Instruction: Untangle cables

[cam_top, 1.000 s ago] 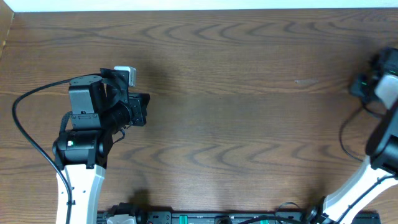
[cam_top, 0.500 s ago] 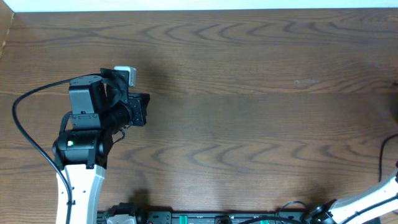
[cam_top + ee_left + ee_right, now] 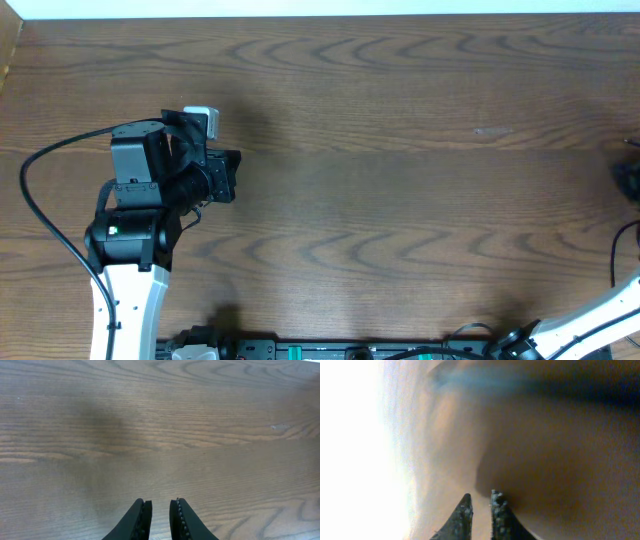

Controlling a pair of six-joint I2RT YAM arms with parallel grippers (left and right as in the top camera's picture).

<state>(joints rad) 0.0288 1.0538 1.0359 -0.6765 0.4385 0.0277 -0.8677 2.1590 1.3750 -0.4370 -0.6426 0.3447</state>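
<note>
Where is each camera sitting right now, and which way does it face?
Overhead: fixed above, facing straight down on the table; shows the left arm and, at the frame's edge, the right arm.
Left wrist: high over the table, looking forward across bare wood; the left fingers are slightly apart and empty.
Right wrist: rolled sideways, view blurred, glare on one side; the right fingers show.
Shared: overhead and left wrist both see the table.

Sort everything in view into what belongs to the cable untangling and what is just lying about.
Of the job:
- left gripper, jaws a narrow gap apart, empty
- right gripper, the same
- no loose cable shows in any view

Not of the job:
- wooden table, bare
- thick black wire fixed to the left arm
</note>
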